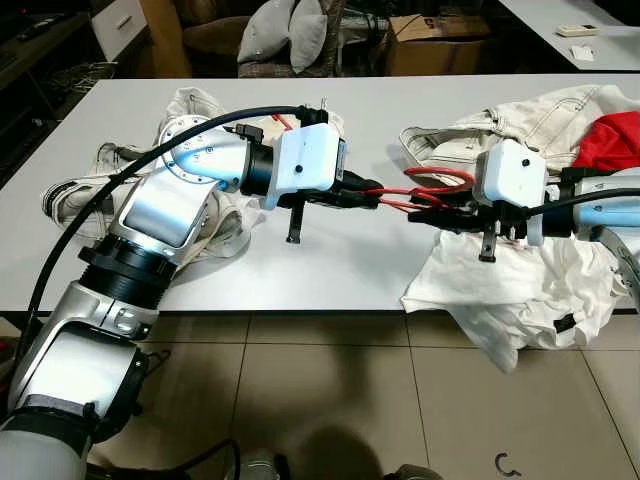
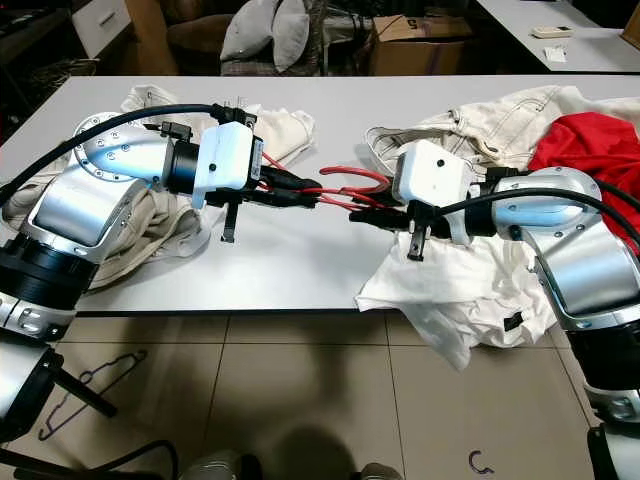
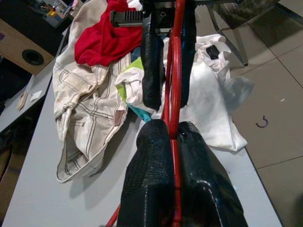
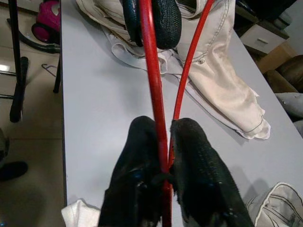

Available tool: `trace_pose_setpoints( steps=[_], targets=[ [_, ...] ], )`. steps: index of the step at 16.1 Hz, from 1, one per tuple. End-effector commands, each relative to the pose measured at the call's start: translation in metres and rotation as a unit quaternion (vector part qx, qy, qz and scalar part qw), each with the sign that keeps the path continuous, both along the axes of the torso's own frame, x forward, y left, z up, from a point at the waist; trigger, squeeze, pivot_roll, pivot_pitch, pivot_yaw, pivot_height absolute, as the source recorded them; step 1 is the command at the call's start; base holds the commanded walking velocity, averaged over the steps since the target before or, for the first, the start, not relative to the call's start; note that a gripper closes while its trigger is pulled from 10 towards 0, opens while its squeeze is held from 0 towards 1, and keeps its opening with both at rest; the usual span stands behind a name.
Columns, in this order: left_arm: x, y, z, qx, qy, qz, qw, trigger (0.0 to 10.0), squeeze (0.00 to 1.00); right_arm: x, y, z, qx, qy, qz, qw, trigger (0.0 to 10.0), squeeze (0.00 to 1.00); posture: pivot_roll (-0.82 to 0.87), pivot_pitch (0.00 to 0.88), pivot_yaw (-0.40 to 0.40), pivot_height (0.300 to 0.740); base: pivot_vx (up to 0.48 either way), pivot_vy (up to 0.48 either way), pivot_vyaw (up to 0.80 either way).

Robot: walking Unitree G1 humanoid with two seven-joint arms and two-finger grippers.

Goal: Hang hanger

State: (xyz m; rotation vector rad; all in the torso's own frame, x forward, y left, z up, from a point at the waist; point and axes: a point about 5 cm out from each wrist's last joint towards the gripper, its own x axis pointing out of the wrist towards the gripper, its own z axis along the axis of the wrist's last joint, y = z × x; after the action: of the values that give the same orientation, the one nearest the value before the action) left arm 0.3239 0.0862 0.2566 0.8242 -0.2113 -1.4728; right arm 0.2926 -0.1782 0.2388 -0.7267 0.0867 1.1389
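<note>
White tabletop [image 1: 330, 270] carries heaps of pale clothing, and the right eye view adds a dark wire hanger on the floor [image 2: 85, 385] that the left eye view lacks. Both silver arms reach inward, level above the tabletop. The left hand [image 3: 174, 137] and right hand [image 4: 162, 127] are each clamped on the red hanger [image 1: 425, 190] held between them.
</note>
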Motion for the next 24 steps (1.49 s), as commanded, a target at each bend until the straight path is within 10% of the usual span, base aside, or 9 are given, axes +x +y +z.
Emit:
trace_pose_setpoints(
  steps=[1, 7, 9, 10, 11, 15, 16, 17, 24],
  targets=[
    [-0.002, -0.002, 0.012, -0.006, -0.022, -0.012, 1.0, 0.0, 0.0, 0.004, 0.002, 0.006, 0.0, -0.01, -0.001, 1.0, 0.9, 0.0, -0.16, 0.0, 0.041, 0.74, 0.0, 0.0, 0.0],
    [-0.001, 0.0, 0.011, -0.006, -0.024, 0.001, 1.0, 0.0, 0.0, 0.004, 0.004, 0.007, 0.009, -0.01, 0.009, 1.0, 0.0, 0.0, -0.16, 0.0, 0.034, 0.74, 0.0, 0.0, 0.0],
    [0.001, 0.003, 0.007, -0.001, -0.006, 0.013, 1.0, 10.0, 0.0, 0.004, 0.005, 0.008, 0.01, -0.01, 0.011, 1.0, 0.0, 0.0, -0.16, 0.0, 0.035, 0.74, 0.0, 0.0, 0.0],
    [0.002, 0.003, 0.009, -0.014, -0.003, 0.013, 1.0, 10.0, 0.0, 0.004, 0.005, 0.008, 0.01, -0.009, 0.011, 1.0, 0.0, 0.0, -0.16, 0.0, 0.037, 0.74, 0.0, 0.0, 0.0],
    [0.001, 0.005, 0.012, -0.032, 0.008, 0.011, 0.999, 10.0, 1.0, 0.004, 0.004, 0.007, 0.01, -0.008, 0.01, 1.0, 0.0, 0.0, -0.16, 0.0, 0.037, 0.74, 0.0, 0.0, 0.0],
    [-0.007, 0.012, 0.019, -0.067, 0.038, -0.02, 0.997, 10.0, 1.0, 0.002, -0.002, 0.003, 0.013, 0.004, -0.008, 1.0, 0.0, 0.0, -0.17, 0.0, 0.05, 0.74, 0.0, 0.0, 0.0],
    [-0.008, 0.016, 0.019, -0.067, 0.045, -0.02, 0.997, 10.0, 0.24, 0.001, -0.004, 0.003, 0.013, 0.006, -0.013, 1.0, 0.0, 0.0, -0.17, 0.0, 0.054, 0.74, 0.0, 0.0, 0.0],
    [-0.007, 0.019, 0.021, -0.077, 0.051, -0.016, 0.996, 10.0, 0.0, 0.0, -0.007, 0.002, 0.012, 0.006, -0.021, 1.0, 0.0, 0.0, -0.17, 0.0, 0.055, 0.74, 0.0, 0.0, 0.0],
    [-0.004, 0.058, 0.043, -0.243, 0.105, 0.07, 0.962, 10.0, 0.0, -0.018, -0.028, -0.015, 0.065, 0.025, -0.119, 0.99, 0.0, 0.0, -0.17, 0.0, 0.052, 0.74, 0.0, 0.0, 0.0]
  ],
)
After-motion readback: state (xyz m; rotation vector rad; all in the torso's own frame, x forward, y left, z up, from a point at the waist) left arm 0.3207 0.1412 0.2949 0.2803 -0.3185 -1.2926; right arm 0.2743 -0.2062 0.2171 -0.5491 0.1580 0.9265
